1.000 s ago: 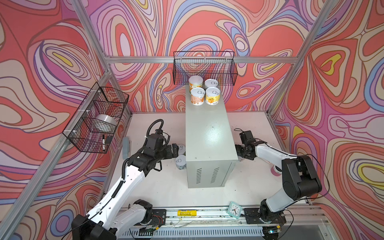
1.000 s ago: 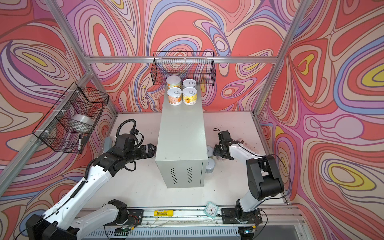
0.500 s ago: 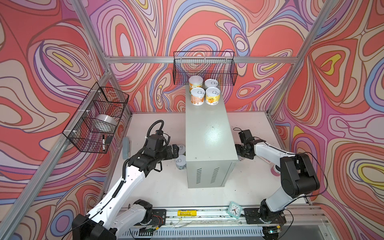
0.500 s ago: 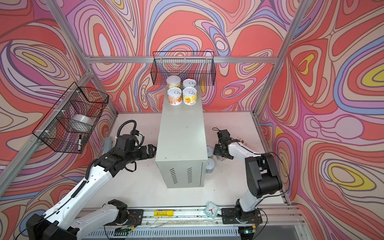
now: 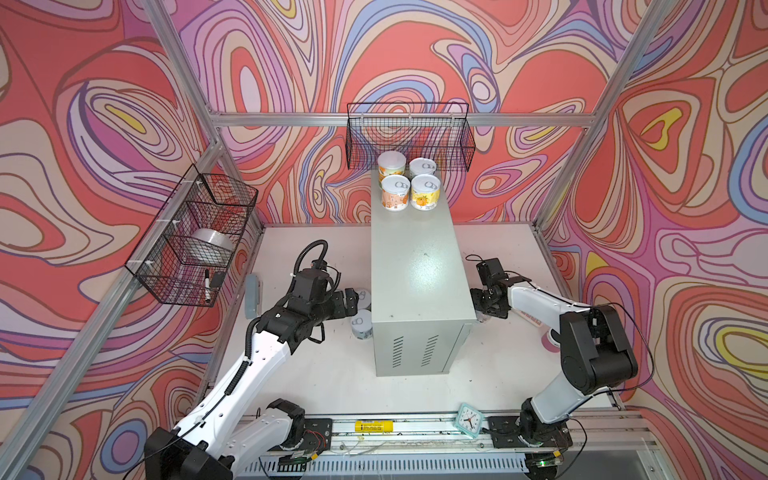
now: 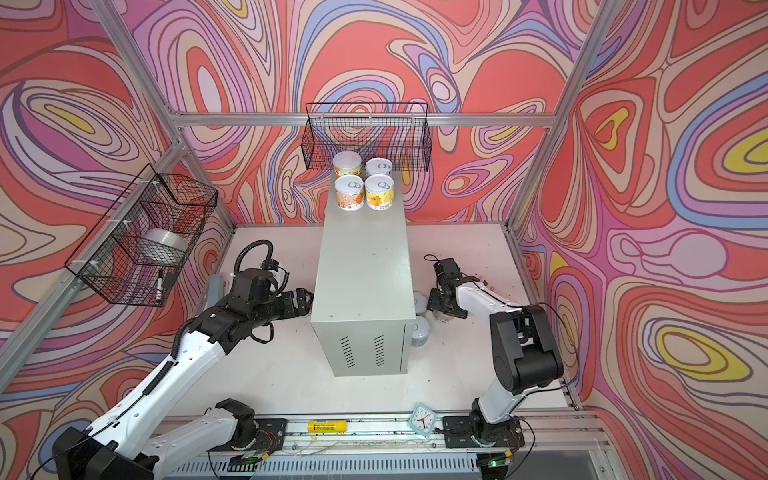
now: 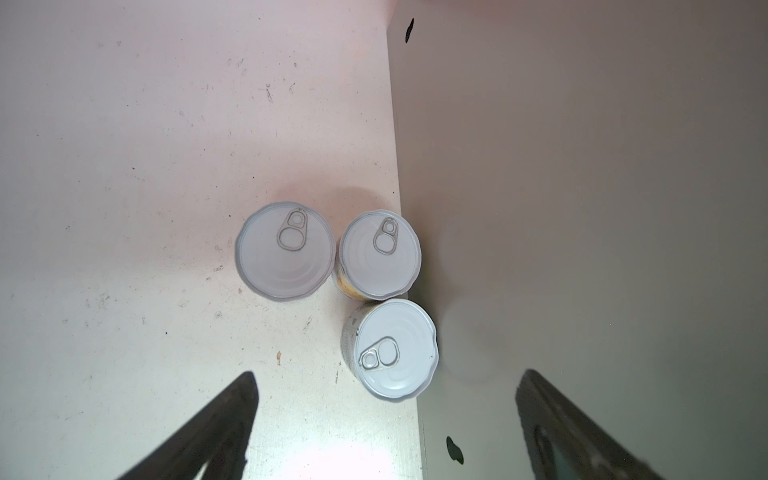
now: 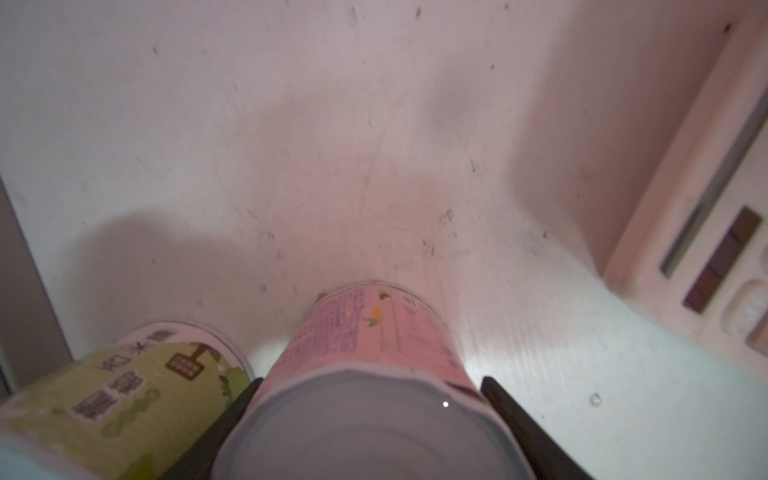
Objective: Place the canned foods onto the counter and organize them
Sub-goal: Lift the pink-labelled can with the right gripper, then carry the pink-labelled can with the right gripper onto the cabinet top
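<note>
The counter [image 5: 415, 257] [image 6: 361, 257] is a tall grey box mid-table, with several cans [image 5: 395, 193] [image 6: 349, 193] grouped at its far end. Three silver-lidded cans [image 7: 284, 249] [image 7: 379, 254] [image 7: 390, 349] stand on the table against its left side. My left gripper [image 5: 352, 300] [image 7: 388, 374] hovers open above them, holding nothing. To the right of the counter my right gripper [image 5: 484, 309] [image 8: 368, 382] is low, shut on an upright pink-labelled can [image 8: 365, 332]. A green-labelled can [image 8: 137, 374] stands right beside it. One more can shows by the counter's right wall.
A pink calculator [image 8: 706, 249] lies near the right gripper, and a small pink cylinder [image 5: 550, 340] stands by the right arm. Wire baskets hang on the back wall [image 5: 409, 137] and the left wall [image 5: 195, 232]. A small clock [image 5: 469, 419] leans on the front rail.
The right gripper's jaws have narrowed onto the pink can. The left gripper has stayed in place.
</note>
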Action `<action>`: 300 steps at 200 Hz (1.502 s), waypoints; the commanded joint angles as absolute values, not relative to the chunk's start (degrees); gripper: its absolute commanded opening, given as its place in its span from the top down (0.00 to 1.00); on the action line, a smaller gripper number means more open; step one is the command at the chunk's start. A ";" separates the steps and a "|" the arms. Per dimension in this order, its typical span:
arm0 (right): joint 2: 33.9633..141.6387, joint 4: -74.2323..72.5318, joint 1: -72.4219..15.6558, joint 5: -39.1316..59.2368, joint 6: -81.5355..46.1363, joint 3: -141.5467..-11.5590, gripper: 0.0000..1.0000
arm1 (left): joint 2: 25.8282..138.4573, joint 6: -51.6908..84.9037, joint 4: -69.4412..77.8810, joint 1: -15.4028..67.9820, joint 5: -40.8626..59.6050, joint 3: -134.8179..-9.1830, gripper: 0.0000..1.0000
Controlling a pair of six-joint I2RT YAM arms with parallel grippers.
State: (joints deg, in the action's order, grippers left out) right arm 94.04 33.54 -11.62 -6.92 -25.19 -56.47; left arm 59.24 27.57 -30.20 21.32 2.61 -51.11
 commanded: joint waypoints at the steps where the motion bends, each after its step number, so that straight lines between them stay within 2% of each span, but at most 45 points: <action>1: 89.01 41.26 -11.75 -7.29 -25.83 -58.11 1.00 | 60.33 26.59 -30.31 20.95 3.01 -52.36 0.02; 52: 77.35 55.38 -11.84 -7.18 -25.58 -65.31 1.00 | 60.47 25.93 -30.98 20.98 3.15 -53.15 0.02; 92: 73.44 68.03 -11.94 -4.78 -23.06 -81.75 1.00 | 59.78 25.40 -32.15 20.92 2.98 -53.96 0.03; 119: 72.65 70.94 -14.58 -2.43 -23.07 -93.54 1.00 | 59.80 25.31 -32.13 20.95 2.99 -54.57 0.03; 155: 79.80 77.32 -28.65 -13.77 -24.24 -113.36 1.00 | 60.06 25.37 -32.72 20.98 3.36 -55.46 0.03; 185: 87.87 81.47 -33.31 -17.59 -22.40 -130.05 1.00 | 59.36 25.31 -32.84 20.92 3.89 -55.56 0.04; 219: 96.42 84.89 -36.13 -17.19 -19.69 -144.59 1.00 | 59.76 25.82 -32.79 20.96 5.35 -55.72 0.05; 300: 105.44 83.43 -40.08 -18.01 -17.77 -150.91 1.00 | 60.19 25.27 -33.24 20.93 5.01 -56.60 0.05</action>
